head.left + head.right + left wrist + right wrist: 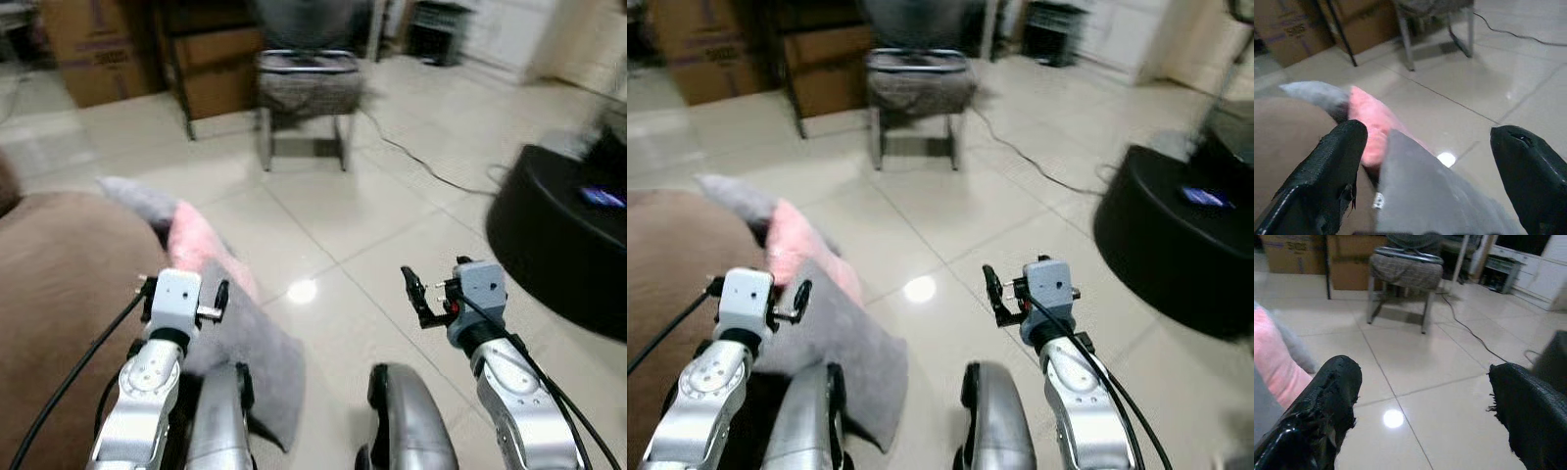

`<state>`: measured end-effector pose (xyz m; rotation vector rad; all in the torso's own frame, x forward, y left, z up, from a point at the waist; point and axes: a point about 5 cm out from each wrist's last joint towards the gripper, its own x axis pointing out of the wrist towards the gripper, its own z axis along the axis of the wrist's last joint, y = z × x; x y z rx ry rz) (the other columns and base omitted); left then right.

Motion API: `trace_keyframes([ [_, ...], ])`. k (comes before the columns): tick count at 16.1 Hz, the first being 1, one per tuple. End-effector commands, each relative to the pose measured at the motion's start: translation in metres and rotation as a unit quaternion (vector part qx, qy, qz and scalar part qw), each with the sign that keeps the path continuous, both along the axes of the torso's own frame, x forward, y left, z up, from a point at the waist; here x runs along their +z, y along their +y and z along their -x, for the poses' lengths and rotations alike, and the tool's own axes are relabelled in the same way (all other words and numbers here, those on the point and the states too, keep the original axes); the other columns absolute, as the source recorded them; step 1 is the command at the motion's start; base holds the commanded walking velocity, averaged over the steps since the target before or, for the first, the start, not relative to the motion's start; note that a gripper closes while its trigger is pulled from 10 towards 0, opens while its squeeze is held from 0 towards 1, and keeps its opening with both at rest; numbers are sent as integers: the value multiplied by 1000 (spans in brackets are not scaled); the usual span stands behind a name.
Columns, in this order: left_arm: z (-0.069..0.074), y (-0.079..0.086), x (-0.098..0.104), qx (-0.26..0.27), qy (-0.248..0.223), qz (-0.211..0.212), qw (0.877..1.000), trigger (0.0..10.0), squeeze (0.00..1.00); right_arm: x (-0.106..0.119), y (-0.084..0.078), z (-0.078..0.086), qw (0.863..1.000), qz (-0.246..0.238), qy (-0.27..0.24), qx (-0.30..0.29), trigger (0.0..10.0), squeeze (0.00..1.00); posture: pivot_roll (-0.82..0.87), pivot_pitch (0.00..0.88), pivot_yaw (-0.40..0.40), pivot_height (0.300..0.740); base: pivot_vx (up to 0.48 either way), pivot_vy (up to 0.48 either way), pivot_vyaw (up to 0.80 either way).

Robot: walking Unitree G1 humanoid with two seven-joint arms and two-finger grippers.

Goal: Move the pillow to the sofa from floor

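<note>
Both pincers gape wide, holding nothing — left pincer [182, 299] over the pink-and-grey pillow [211, 257], which leans against the brown sofa [59, 294]; right pincer [431, 291] above bare floor [372, 215].

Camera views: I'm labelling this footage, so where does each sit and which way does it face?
Left eye, head: down at tiled floor, both arms.
Right eye, head: same scene, right pincer.
Left wrist: along open fingers at pink-grey pillow, brown sofa.
Right wrist: along open fingers at chair.
All share the chair.
</note>
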<state>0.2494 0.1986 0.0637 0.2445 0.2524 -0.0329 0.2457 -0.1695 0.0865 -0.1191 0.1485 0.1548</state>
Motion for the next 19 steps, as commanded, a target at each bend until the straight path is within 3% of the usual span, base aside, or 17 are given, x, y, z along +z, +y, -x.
trace_keyframes([
  [1,-2,-3,-1,-12,5,0,1000,10000,0,2,0,0,1000,8,2,2,10000,0,-29,0,-17,512,0,0,0],
  [2,-4,-4,-12,-27,52,22,998,10000,0,2,0,-1,1000,14,7,7,10000,0,-39,0,-12,512,0,0,0],
  [4,-13,-1,-18,-16,67,35,997,10000,0,6,2,-2,999,18,6,34,10000,0,-50,0,-10,512,0,0,0],
  [5,-20,4,-20,1,73,22,997,10000,0,8,1,-4,999,19,11,47,10000,0,-51,0,-19,512,0,0,0],
  [7,-29,11,-20,36,73,35,996,10000,0,11,1,-5,997,13,15,75,10000,0,-49,0,-33,512,0,0,0],
  [8,-40,17,-18,62,73,60,994,10000,0,14,2,-8,994,21,18,105,10000,0,-43,0,-61,512,0,0,0],
  [9,-48,17,-16,68,71,79,992,10000,196,16,2,-11,992,30,18,119,10000,0,-42,0,-77,512,0,0,0],
  [11,-62,13,-16,46,79,88,992,10000,1000,24,5,-16,986,41,22,160,10000,0,-54,0,-104,512,0,0,0],
  [13,-66,23,-17,61,84,61,993,10000,1000,36,12,-10,973,29,22,229,10000,0,-83,72,-115,512,0,0,0],
  [15,-68,53,-11,109,77,9,991,10000,1000,50,9,2,951,32,44,303,10000,0,-132,138,-116,512,0,0,0],
  [17,-67,69,-9,128,77,-8,989,10000,1000,57,6,9,940,37,58,334,10000,0,-136,172,-134,512,0,0,0],
  [18,-67,74,-9,133,78,-1,988,10000,863,58,3,12,935,41,64,346,10000,0,-129,187,-138,512,0,0,0],
  [19,-67,73,-10,125,82,12,989,10000,333,58,1,14,935,38,69,347,10000,0,-125,198,-140,512,0,0,0],
])
